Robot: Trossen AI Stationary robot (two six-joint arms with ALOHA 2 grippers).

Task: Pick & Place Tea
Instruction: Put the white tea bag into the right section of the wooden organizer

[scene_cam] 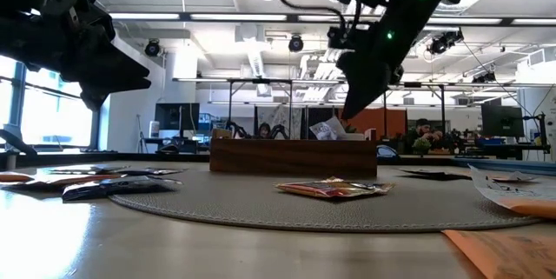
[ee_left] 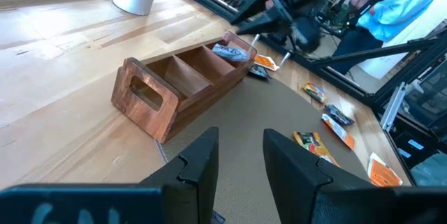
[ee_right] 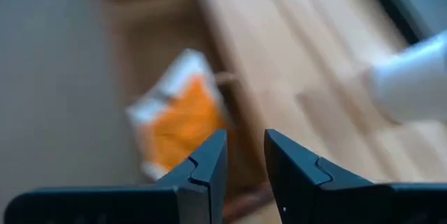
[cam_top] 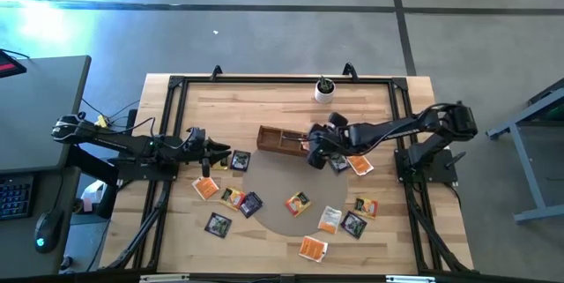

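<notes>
A wooden box (cam_top: 278,138) with compartments stands on the round grey mat (cam_top: 273,212). One orange and white tea sachet (ee_right: 178,116) stands tilted in the box's end compartment, and in the low view its top (scene_cam: 328,129) sticks up over the wall. My right gripper (ee_right: 244,137) hangs open just above that end of the box (cam_top: 310,151), slanting down, with nothing between its fingers. Several more tea sachets lie flat on the mat and table, among them an orange one (cam_top: 298,203) and a dark one (cam_top: 218,223). My left gripper (ee_left: 241,137) waits open left of the box (cam_top: 220,152).
A small white cup with a plant (cam_top: 324,91) stands at the table's far edge behind the box. Black frame rails (cam_top: 176,85) run along the table's sides. Sachets (cam_top: 359,165) lie under and beside my right arm. Bare mat lies between the box and the near sachets.
</notes>
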